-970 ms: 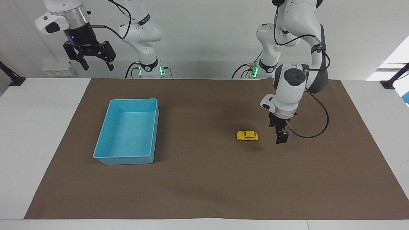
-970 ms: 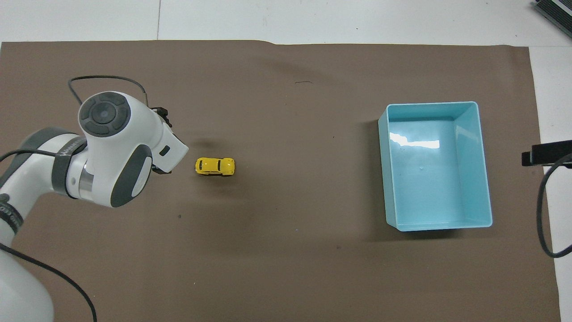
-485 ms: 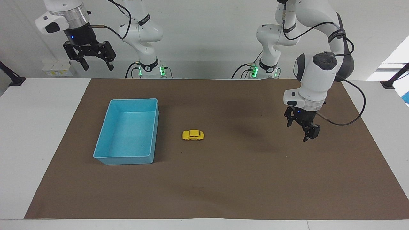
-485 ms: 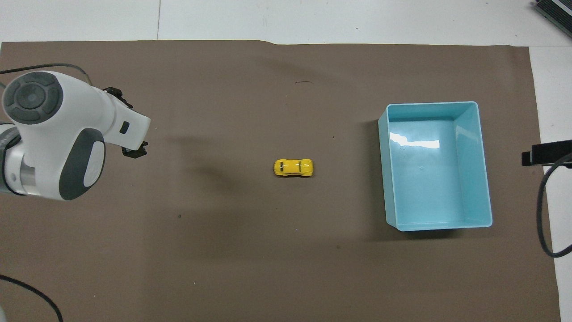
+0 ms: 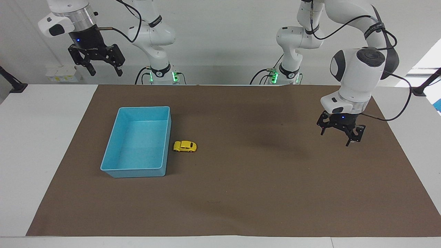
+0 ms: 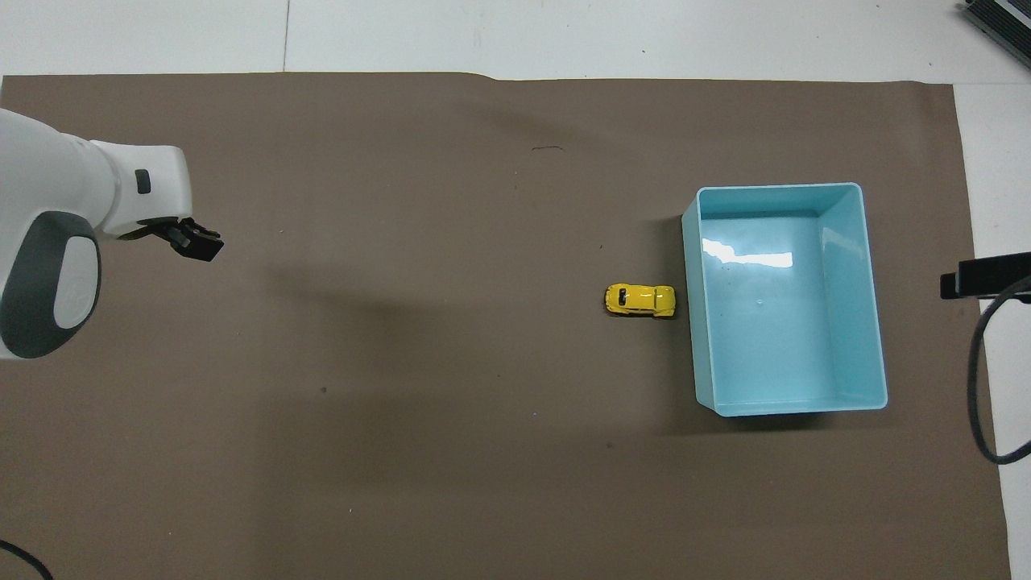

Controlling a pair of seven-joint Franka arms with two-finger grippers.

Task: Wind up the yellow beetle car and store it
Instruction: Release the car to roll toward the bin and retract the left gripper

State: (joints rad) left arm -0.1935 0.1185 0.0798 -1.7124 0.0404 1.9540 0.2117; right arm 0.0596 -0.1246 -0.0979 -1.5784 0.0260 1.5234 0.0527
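Observation:
The yellow beetle car (image 5: 185, 146) stands on its wheels on the brown mat, right beside the long side wall of the blue bin (image 5: 137, 144). It also shows in the overhead view (image 6: 640, 300), beside the bin (image 6: 773, 322). I cannot tell whether it touches the wall. The bin holds nothing. My left gripper (image 5: 339, 136) is open and empty, raised over the mat at the left arm's end of the table, well away from the car; its tips show in the overhead view (image 6: 193, 242). My right gripper (image 5: 106, 70) is open and empty, waiting high up by the right arm's end.
The brown mat (image 5: 241, 193) covers most of the white table (image 5: 41, 137). A black cable hangs from the left wrist. A dark part of the right arm (image 6: 979, 276) shows past the bin at the mat's edge.
The car has rolled by itself across the mat from beside the left gripper to the bin's side wall. The left gripper has lifted and pulled back toward its end of the table. The right arm has not moved.

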